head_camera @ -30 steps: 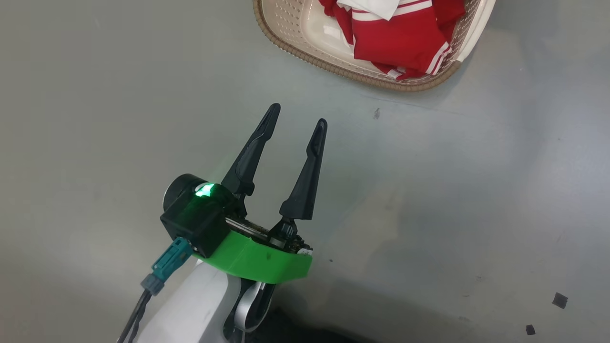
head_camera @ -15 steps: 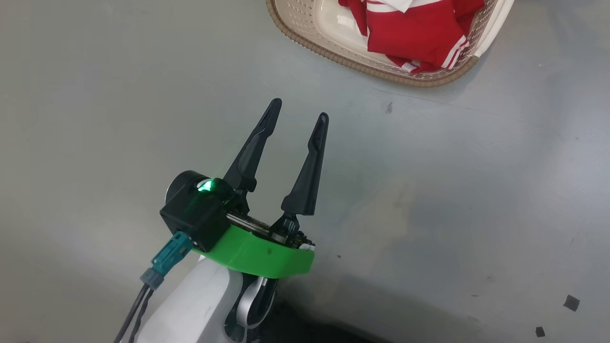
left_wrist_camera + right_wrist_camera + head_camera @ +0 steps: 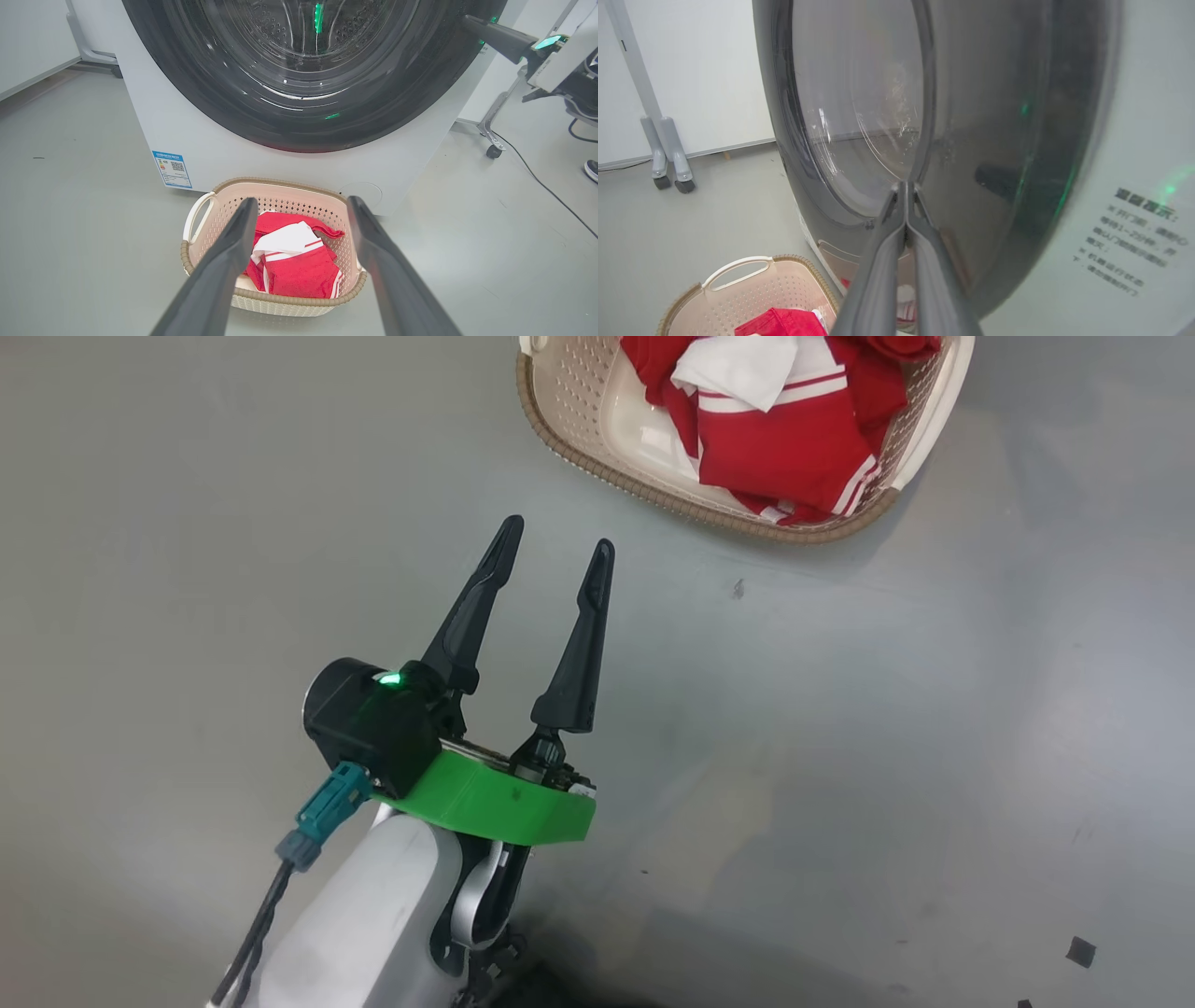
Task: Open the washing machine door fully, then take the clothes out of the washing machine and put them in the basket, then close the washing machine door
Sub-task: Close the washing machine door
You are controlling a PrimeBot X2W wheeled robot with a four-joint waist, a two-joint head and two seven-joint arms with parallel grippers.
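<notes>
Done: clothes (image 3: 294, 266) in basket (image 3: 280, 301), just in front of washing machine (image 3: 210, 149). Now: washing machine door (image 3: 224, 93) looks shut or almost; cannot tell if clicked. Tips of right pincer (image 3: 906, 186) pressed together, right at door. Empty left pincer (image 3: 558, 535) spread, further out from washing machine. Left: maybe last push.

The left hand (image 3: 558, 535) holds its fingers spread wide; the right hand (image 3: 904, 186) is pinched together.

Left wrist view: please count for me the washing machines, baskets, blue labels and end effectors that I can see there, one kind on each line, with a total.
washing machine: 1
basket: 1
blue label: 1
end effectors: 2, the left end effector and the right end effector
Total: 5
</notes>
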